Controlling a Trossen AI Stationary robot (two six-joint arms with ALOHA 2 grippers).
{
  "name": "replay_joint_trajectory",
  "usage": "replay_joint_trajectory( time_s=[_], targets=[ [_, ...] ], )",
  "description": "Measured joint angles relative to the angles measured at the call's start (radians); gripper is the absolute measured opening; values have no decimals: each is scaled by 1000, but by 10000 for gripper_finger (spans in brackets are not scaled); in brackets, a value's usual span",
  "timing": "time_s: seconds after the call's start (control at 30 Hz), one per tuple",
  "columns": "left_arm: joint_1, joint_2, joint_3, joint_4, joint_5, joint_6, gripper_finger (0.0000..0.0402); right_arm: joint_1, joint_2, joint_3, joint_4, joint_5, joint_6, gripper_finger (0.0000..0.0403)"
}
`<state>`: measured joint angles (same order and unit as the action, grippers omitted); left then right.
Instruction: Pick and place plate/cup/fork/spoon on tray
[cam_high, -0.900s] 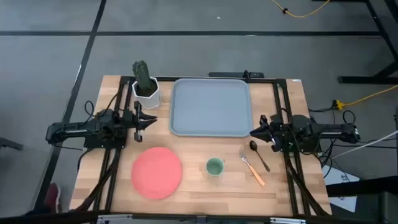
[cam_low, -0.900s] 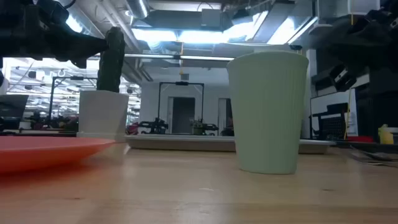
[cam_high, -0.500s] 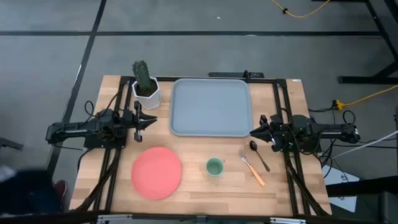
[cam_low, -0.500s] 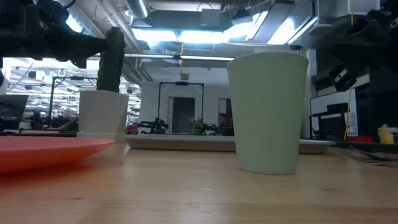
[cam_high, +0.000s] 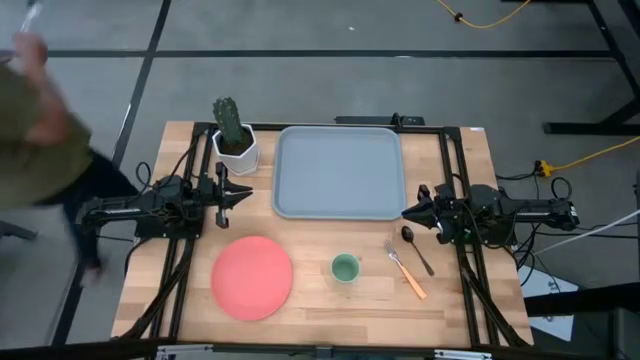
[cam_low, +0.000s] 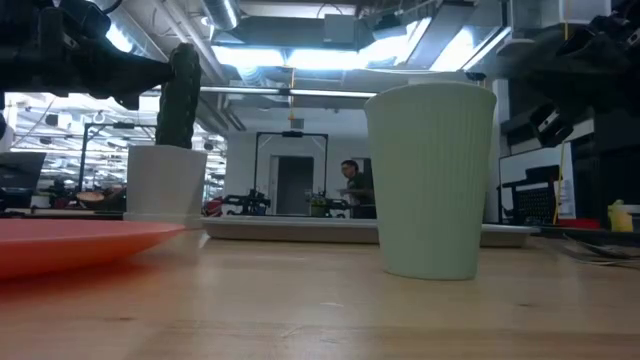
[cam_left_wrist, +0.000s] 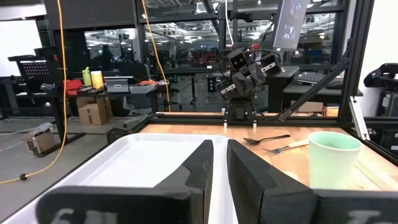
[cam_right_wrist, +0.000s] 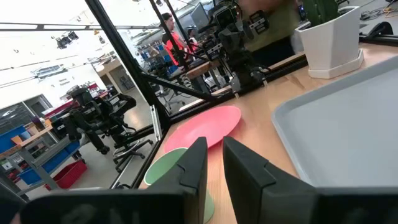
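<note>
The pale grey-blue tray (cam_high: 340, 172) lies at the table's far middle. The coral plate (cam_high: 251, 277) lies flat near the front left. The light-green cup (cam_high: 345, 268) stands upright to its right. The orange-handled fork (cam_high: 406, 270) and the dark spoon (cam_high: 416, 248) lie on the wood right of the cup. My left gripper (cam_high: 245, 195) hovers shut and empty beside the tray's left edge, its fingers (cam_left_wrist: 202, 165) pointing across the tray (cam_left_wrist: 143, 168). My right gripper (cam_high: 405, 212) hovers shut and empty at the tray's near right corner, above the spoon's bowl end.
A white hexagonal pot with a cactus (cam_high: 234, 140) stands at the far left, next to the tray's corner. A person (cam_high: 40, 110) stands beyond the table's left edge. Bare wood lies between the tray and the plate, cup and cutlery.
Both arms have kept still and nothing on the table has moved. A person has come into the high view beyond the table's left edge.
</note>
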<state>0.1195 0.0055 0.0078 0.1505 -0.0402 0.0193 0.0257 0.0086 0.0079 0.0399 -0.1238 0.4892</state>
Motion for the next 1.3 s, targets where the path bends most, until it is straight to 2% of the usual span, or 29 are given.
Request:
replay_joint_trajectory(
  time_s=[0.53,0.77,0.9,1.03,1.3],
  targets=[
    [0,0,0,0,0,0,41,0,0,0,0,0,-2,57],
    [0,0,0,0,0,0,41,0,0,0,77,65,-206,57],
    [0,0,0,0,0,0,41,0,0,0,171,65,-240,57],
    [0,0,0,0,0,1,41,0,0,0,268,144,-291,57],
    [0,0,0,3,1,17,41,0,0,0,274,311,-411,57]
  ],
)
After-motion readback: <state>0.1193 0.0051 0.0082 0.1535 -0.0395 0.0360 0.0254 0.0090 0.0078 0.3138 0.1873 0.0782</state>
